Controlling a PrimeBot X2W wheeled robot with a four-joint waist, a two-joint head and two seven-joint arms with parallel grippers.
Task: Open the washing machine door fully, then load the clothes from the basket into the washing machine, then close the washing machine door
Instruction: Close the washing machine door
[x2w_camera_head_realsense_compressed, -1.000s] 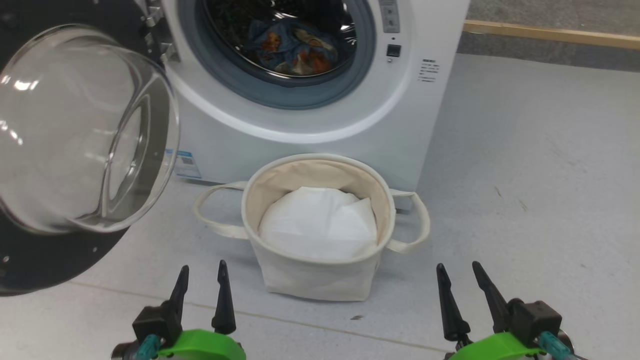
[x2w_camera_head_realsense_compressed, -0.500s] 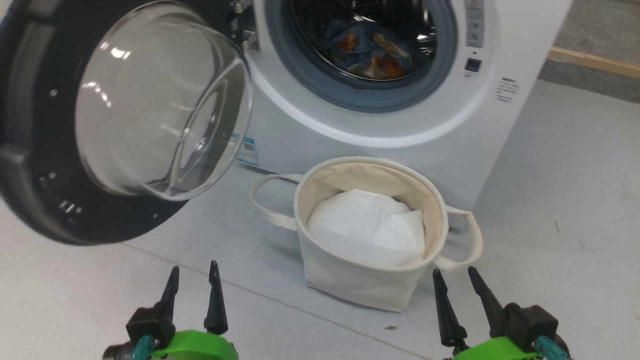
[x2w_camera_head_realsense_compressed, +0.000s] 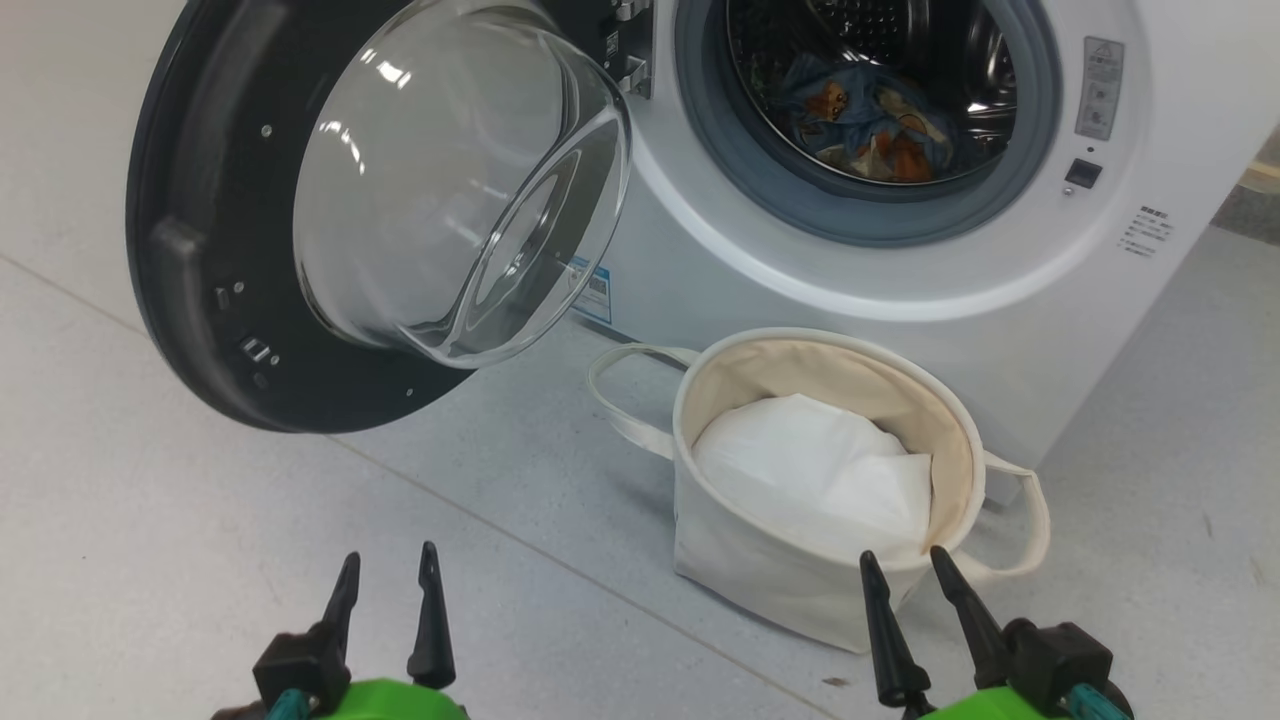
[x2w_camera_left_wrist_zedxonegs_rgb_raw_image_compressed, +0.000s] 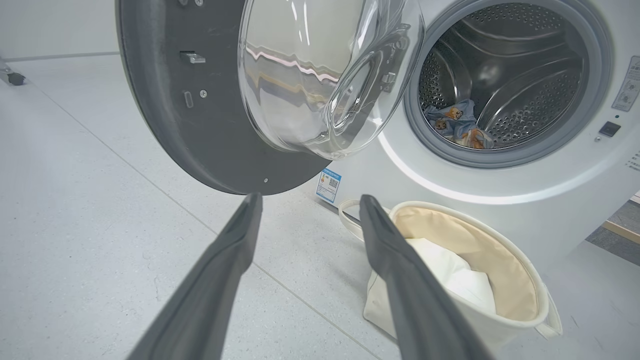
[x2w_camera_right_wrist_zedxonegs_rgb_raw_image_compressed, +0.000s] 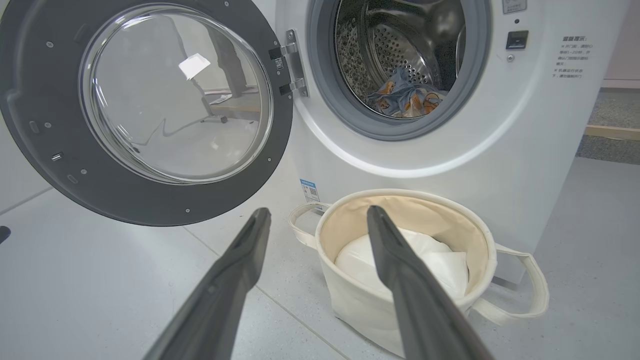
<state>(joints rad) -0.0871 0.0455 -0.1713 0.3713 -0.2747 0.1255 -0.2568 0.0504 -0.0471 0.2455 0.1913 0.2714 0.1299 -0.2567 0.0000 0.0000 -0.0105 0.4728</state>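
1. left gripper (x2w_camera_head_realsense_compressed: 389, 550): low at the near edge of the head view, over bare grey floor (x2w_camera_head_realsense_compressed: 150, 520). Its two dark fingers (x2w_camera_head_realsense_compressed: 430, 620) point up and forward, spread wide, with nothing between them.

2. right gripper (x2w_camera_head_realsense_compressed: 903, 551): level with the left one and in the same pose, fingers parted wide and empty. Its tips overlap the near wall of the basket in the head view; contact cannot be judged.

3. basket (x2w_camera_head_realsense_compressed: 800, 590): cream canvas tub, upright on the floor just in front of the washing machine. It has looped handles (x2w_camera_head_realsense_compressed: 1042, 515) at either side and holds a crumpled white liner (x2w_camera_head_realsense_compressed: 810, 470).

4. washing machine door (x2w_camera_head_realsense_compressed: 200, 250): swung wide open at the machine's left, above the floor and apart from the basket. The rim is black, and the clear glass bowl (x2w_camera_head_realsense_compressed: 450, 190) bulges out from it.

5. washing machine (x2w_camera_head_realsense_compressed: 780, 290): white front-loader with a grey-blue gasket (x2w_camera_head_realsense_compressed: 705, 150) and a steel drum (x2w_camera_head_realsense_compressed: 960, 60). A blue label sticker (x2w_camera_head_realsense_compressed: 592, 292) sits low on the front, at the left.

6. clothes (x2w_camera_head_realsense_compressed: 865, 125): light blue with an orange-brown bear print, bundled at the bottom of the drum, behind the gasket.

View notes:
- The right wrist view takes the door's inner face nearly square-on. The hinge (x2w_camera_right_wrist_zedxonegs_rgb_raw_image_compressed: 290, 62) is at the left of the opening, and a wooden strip (x2w_camera_right_wrist_zedxonegs_rgb_raw_image_compressed: 612, 132) lies on the floor past the machine's right side.
- The left wrist view takes the door obliquely, so the bowl covers the opening's left edge. A small dark wheel (x2w_camera_left_wrist_zedxonegs_rgb_raw_image_compressed: 12, 77) stands at the far left of the floor.
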